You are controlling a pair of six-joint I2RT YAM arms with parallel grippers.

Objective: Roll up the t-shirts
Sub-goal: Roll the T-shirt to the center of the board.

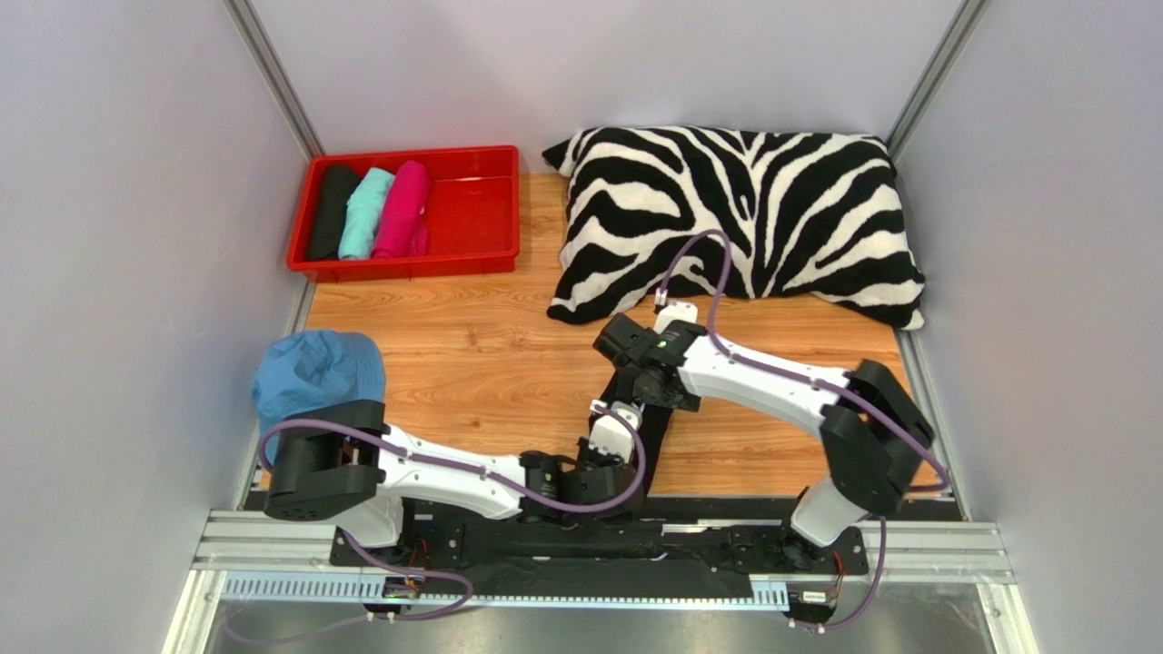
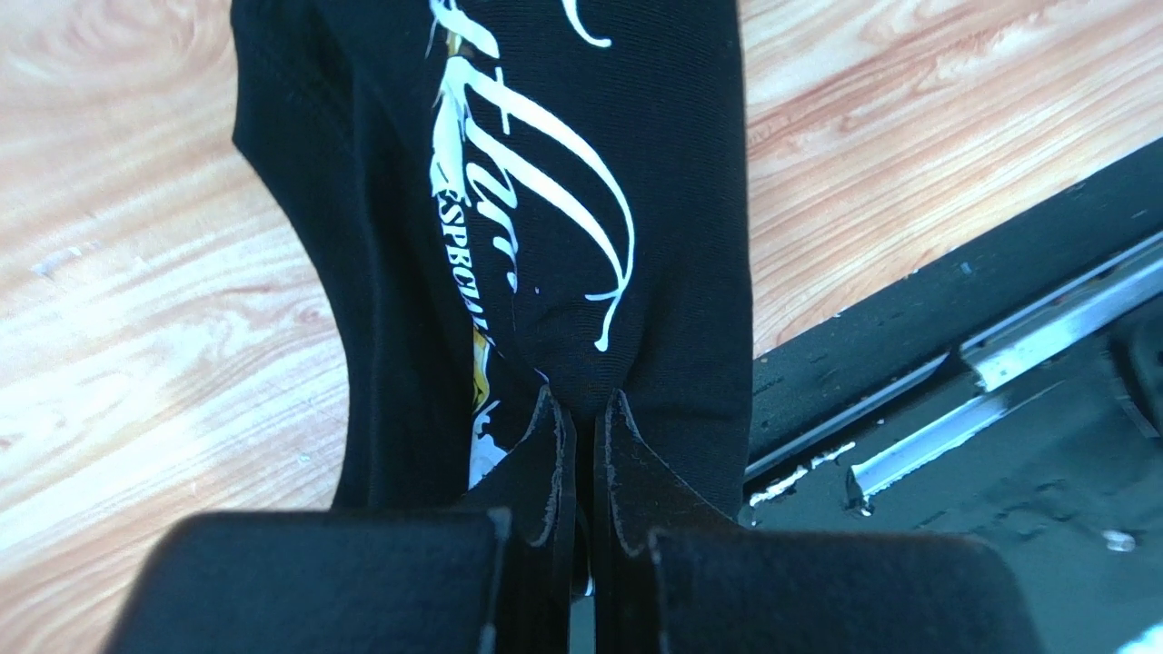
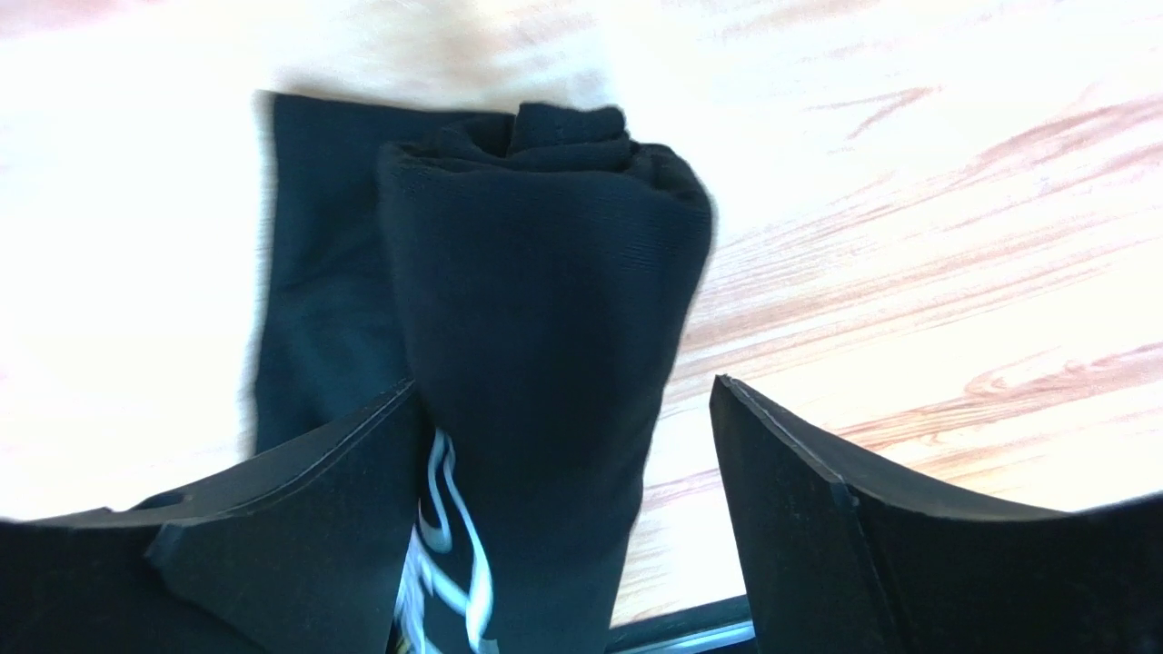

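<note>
Left wrist cam: L gripper is pinched tight on the big black tee, fingers together w/ a fold of cloth bunched between the tips, right by the white script print. The tee lies as a long narrow band on the wood tabletop, running away from the fingers. Its near end sits close to the black base plate at the table's near edge. Right wrist cam: R gripper has its jaws wide apart, straddling the tee's other end, which is loosely folded over lengthwise. The finger on the picture's left sits against the fold's side; the other stands clear w/ bare wood showing between. A flat bit of the tee lies beside the fold. Top external cam: both grippers are close together near the middle of the near edge, R just beyond L, and the tee between them is mostly hidden by the arms. At far left a red tray holds 3 rolled tees side by side: black roll, teal roll, pink roll. A zebra pillow lies to the tray's right, and a blue cloth bundle sits at the left edge by the L arm's base.
</note>
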